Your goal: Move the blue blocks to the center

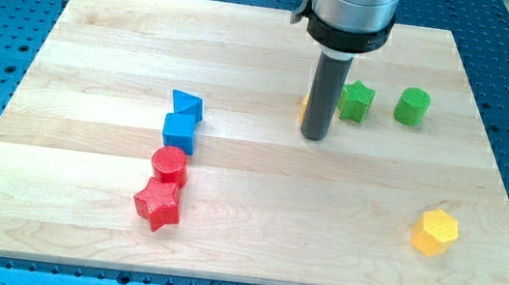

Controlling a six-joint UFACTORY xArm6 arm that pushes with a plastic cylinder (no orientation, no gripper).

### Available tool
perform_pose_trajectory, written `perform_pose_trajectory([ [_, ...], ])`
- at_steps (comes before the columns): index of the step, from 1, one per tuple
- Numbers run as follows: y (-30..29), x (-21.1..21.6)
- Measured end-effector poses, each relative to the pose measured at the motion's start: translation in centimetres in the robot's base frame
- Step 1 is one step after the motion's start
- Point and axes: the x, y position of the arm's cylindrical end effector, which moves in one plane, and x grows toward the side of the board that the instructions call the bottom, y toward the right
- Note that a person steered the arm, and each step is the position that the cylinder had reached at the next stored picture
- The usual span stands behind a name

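Blue blocks (182, 120) lie well left of my tip (314, 137).

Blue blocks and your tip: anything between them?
Nothing: camera view shows bare board between my tip and the blue cube and blue block.

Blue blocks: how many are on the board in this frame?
2. A blue block with a pointed top sits left of center; a blue cube touches it just below, above the red cylinder. My tip stands well to their right. None seems hidden.
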Motion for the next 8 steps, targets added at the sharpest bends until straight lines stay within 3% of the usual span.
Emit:
perform_pose_trajectory([
  [2,-0.6,-0.6],
  [3,-4.0,5.0],
  [7,-24.9,6.8],
  [8,-24.0,6.7],
])
